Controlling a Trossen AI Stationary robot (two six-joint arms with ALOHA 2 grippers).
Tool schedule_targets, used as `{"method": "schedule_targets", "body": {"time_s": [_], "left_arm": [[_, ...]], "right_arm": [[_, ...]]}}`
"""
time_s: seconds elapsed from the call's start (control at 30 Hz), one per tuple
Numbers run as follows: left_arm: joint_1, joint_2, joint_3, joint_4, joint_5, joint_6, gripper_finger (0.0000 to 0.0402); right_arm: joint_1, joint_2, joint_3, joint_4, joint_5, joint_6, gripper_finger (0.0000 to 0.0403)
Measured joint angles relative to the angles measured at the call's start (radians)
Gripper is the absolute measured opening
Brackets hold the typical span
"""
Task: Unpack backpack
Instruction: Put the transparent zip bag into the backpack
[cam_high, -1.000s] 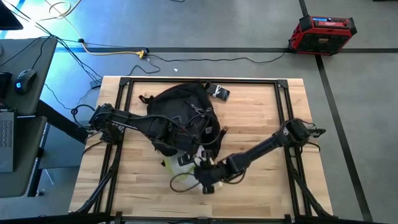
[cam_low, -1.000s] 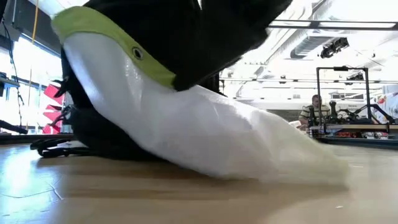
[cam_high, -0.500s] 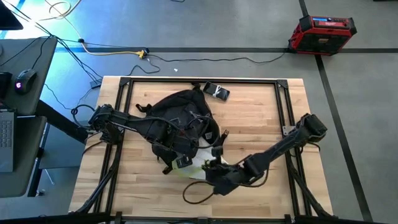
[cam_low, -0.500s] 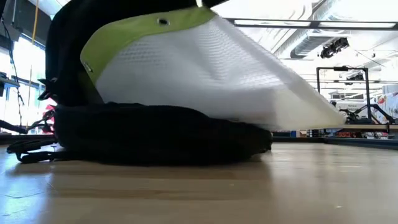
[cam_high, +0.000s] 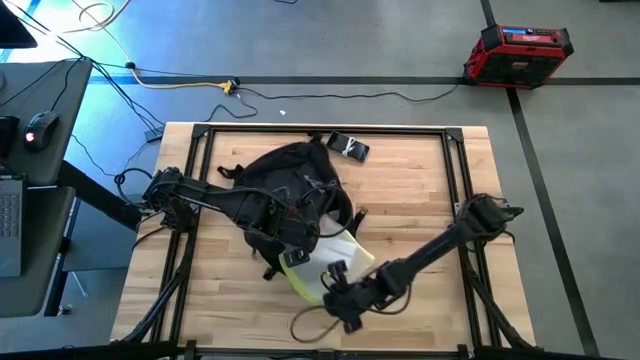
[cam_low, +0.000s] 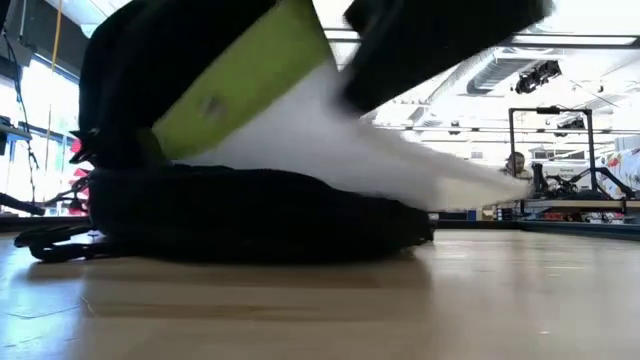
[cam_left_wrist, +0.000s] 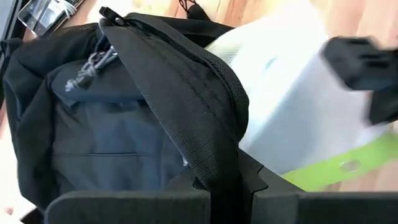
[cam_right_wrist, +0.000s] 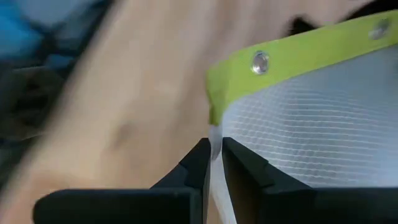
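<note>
Backpack (cam_high: 290, 190) fabric is clamped in the left gripper (cam_left_wrist: 225, 186), whose fingers are clenched on a fold of the black flap at the bag's open mouth. The backpack lies on the wooden tabletop (cam_high: 410, 190), a little toward nine o'clock of its middle, with its mouth turned toward five o'clock. The right gripper (cam_right_wrist: 214, 163) is pinched tight on the white edge of a mesh pouch (cam_high: 335, 262) — white netting with a lime-green band (cam_right_wrist: 292, 50) set with metal snaps. The pouch is held up off the tabletop just outside the bag's mouth, at about six o'clock, one end touching the black fabric. In the low view the pouch (cam_low: 330, 130) is tilted, rising over the slumped backpack (cam_low: 250, 215). A small dark packet (cam_high: 348, 147) lies near twelve o'clock, close beside the backpack's top. On the floor beyond the tabletop — toward one o'clock — stands a red and black case (cam_high: 518, 50).
</note>
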Motion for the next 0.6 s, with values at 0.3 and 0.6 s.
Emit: {"method": "schedule_targets", "body": {"time_s": [0.3,0.6], "left_arm": [[-0.004,0.000,0.000,0.029,0.014,-0.035,0.0000],[-0.008,-0.001,0.001,0.031,0.056,-0.054,0.0000]], "right_arm": [[-0.177,0.021,-0.001,0.104,0.125,-0.012,0.0027],[-0.238,0.022,-0.001,0.235,0.168,-0.107,0.0027]]}}
